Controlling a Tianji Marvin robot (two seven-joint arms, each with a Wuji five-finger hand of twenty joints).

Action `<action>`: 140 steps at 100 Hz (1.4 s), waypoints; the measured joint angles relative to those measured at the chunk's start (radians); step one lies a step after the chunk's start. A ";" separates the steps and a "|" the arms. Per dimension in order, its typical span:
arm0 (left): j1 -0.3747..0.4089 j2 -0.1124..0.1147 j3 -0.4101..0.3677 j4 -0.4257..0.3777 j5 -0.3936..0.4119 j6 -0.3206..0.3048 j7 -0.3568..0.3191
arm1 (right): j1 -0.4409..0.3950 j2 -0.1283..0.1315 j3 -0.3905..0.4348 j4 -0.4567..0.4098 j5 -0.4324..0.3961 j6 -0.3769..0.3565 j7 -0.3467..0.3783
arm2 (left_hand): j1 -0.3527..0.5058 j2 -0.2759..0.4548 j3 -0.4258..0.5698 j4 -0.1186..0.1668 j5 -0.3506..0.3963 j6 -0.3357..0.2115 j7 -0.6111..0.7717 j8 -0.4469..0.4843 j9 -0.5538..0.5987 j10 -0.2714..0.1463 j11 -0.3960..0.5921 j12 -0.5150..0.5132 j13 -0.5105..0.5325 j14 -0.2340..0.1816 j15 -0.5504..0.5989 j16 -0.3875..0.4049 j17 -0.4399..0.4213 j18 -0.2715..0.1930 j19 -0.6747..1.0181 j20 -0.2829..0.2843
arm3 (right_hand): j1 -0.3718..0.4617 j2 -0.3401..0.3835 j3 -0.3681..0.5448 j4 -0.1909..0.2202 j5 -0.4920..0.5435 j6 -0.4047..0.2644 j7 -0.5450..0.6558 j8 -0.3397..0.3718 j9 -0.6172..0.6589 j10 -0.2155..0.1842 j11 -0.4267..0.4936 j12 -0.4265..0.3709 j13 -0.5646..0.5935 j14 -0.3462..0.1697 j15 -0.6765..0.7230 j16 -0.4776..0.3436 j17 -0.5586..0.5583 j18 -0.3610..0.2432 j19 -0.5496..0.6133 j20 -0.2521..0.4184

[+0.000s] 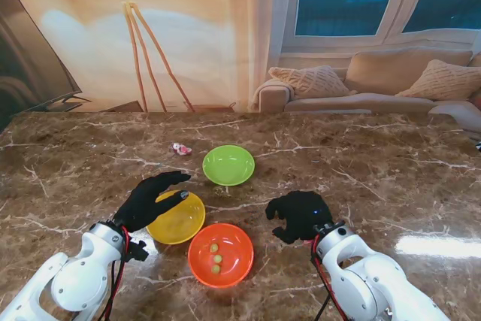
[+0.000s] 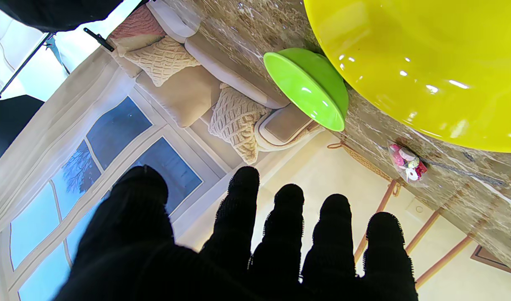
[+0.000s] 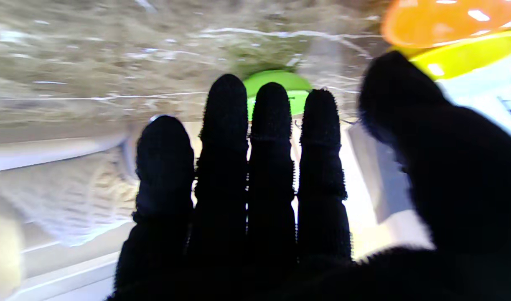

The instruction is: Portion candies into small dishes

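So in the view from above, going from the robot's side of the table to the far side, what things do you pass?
Orange dish with candies → yellow dish → green dish → small candy bag.

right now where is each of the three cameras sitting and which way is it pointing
Stand view: above the shoulders, looking down at the marble table; shows both arms, left hand over the yellow dish, right hand beside the orange dish.
Left wrist view: on the left wrist, looking along the fingers past the yellow dish toward the green dish and candy packet.
Right wrist view: on the right wrist, blurred, looking along its fingers toward the green dish.
Shared: all three show the green and yellow dishes.
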 measured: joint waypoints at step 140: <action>0.008 0.000 -0.007 -0.011 0.001 0.001 0.000 | 0.188 0.042 -0.146 0.251 -0.128 0.366 0.177 | 0.000 0.000 0.000 0.000 0.000 0.000 0.000 0.000 0.000 0.000 0.000 0.000 0.000 0.000 0.000 0.000 0.000 0.000 0.000 0.000 | -0.205 -0.159 0.037 -0.002 0.045 0.090 0.225 0.274 0.030 0.006 0.081 0.076 0.022 -0.017 0.163 0.048 0.058 -0.025 0.151 0.000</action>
